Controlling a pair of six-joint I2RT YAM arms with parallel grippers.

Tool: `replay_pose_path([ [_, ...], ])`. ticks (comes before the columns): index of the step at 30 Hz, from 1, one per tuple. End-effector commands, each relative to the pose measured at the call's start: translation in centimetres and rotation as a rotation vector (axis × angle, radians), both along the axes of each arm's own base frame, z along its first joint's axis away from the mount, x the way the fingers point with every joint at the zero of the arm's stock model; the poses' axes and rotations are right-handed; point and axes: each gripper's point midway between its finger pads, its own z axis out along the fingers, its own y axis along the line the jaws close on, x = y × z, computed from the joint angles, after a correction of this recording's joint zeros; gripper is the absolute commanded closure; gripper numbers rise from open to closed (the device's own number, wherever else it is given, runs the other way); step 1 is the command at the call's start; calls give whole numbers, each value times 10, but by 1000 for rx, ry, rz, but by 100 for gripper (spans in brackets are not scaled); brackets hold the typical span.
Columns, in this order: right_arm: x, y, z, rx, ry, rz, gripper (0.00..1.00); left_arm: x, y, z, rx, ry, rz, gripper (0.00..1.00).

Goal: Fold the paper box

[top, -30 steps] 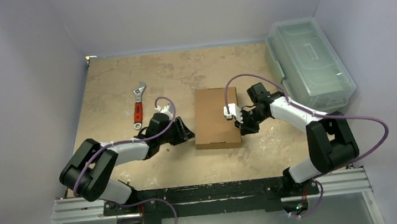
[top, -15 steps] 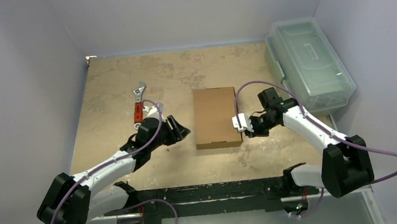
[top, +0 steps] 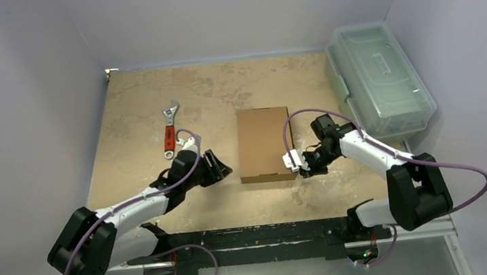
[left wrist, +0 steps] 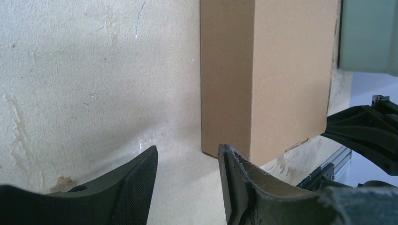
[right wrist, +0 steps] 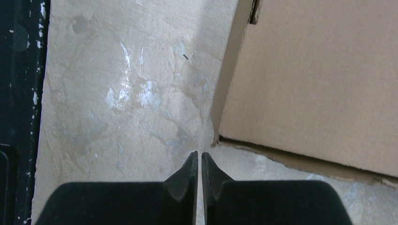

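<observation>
Folding looks nearly done: the plain brown cardboard paper box (top: pixel 265 144) lies closed and flat mid-way across the tan bench (top: pixel 134 101). Beside its near corners, the left hand (left wrist: pixel 187 159) stands apart and the right hand (right wrist: pixel 199 161) is pinched together (both empty). Next move, likely: press the near edge down.

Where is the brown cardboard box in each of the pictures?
Top external: paper box lies flat near the picture's middle.
Left wrist: paper box sits at the upper middle and right.
Right wrist: paper box fills the upper right.
Shared landmark: the blotchy tan table under the box shows in all three views.
</observation>
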Motion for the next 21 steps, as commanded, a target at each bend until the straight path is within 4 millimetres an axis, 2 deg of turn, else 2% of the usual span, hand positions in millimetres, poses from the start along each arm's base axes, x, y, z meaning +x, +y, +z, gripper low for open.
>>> replay_pose_path([
  [1,9,24,9,59,-8,22,94,4,-10,-1,-36,-5,-15,51],
  [4,8,41,12,68,-12,35,97,7,-20,-4,-57,7,-35,52],
  [7,8,61,18,94,-29,40,97,5,-41,-5,-54,16,-94,53],
  [11,15,69,24,102,-31,-1,97,-4,-65,-13,-33,33,-155,53],
  [16,15,54,17,51,-43,-61,96,-5,-54,-16,15,29,-120,53],
  [18,16,43,19,21,-51,-89,95,-4,-44,-6,48,-1,-102,52],
  [21,20,23,35,18,-49,-133,94,-1,-25,8,108,-46,-53,48],
])
